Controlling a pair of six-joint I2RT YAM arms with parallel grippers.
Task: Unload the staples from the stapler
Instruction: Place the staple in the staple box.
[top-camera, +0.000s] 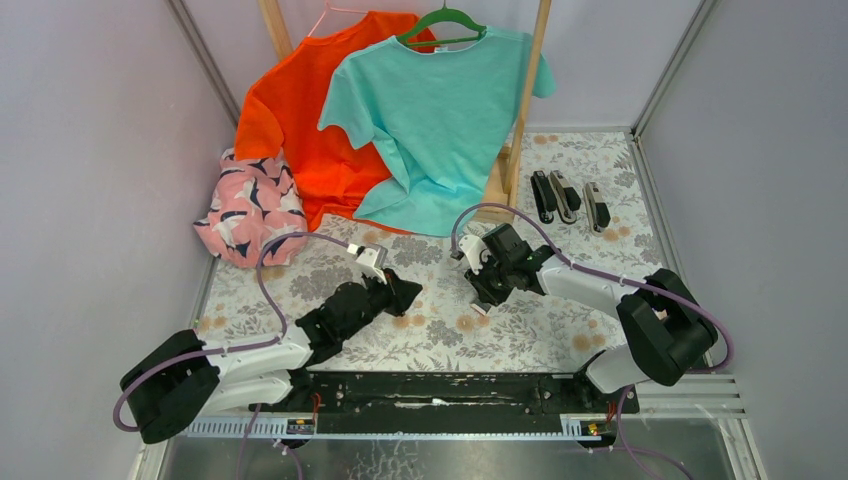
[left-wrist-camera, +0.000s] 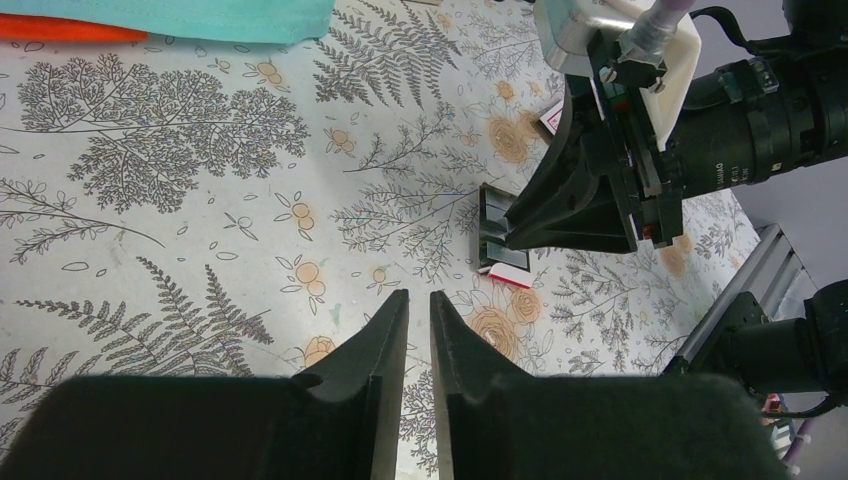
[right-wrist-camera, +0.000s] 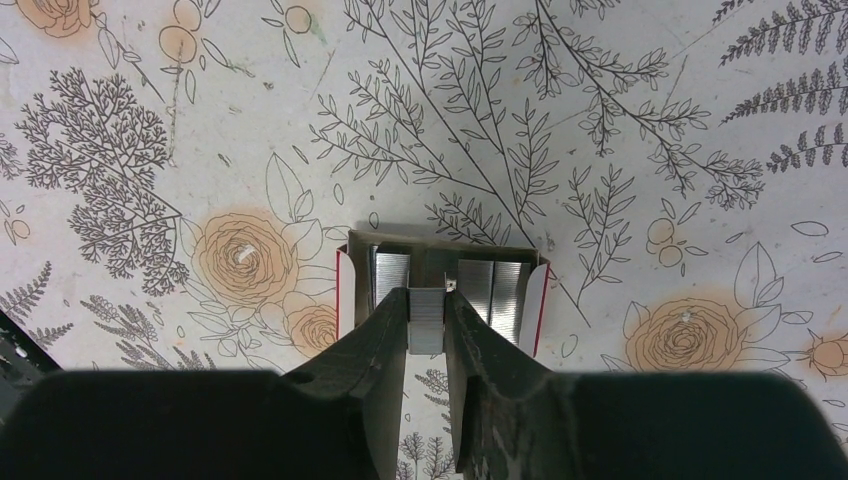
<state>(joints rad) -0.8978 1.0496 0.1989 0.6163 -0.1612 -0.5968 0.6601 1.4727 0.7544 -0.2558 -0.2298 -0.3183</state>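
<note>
Your right gripper is pinching a strip of staples in narrow jaws above the box, so a crooked release is risking a spill; your left gripper is idling, jaws slightly open and empty.

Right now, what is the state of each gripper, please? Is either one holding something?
Left gripper: slightly open, holding nothing.
Right gripper: closed on a strip of staples.

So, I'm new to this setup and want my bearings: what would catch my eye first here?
The orange T-shirt and teal T-shirt hanging at the back stand out first, with three staplers lying to their right. Nearer the arms, the right pincer pinches a staple strip over a small open box of staples, while the left pincer hovers slightly open beside it.
</note>
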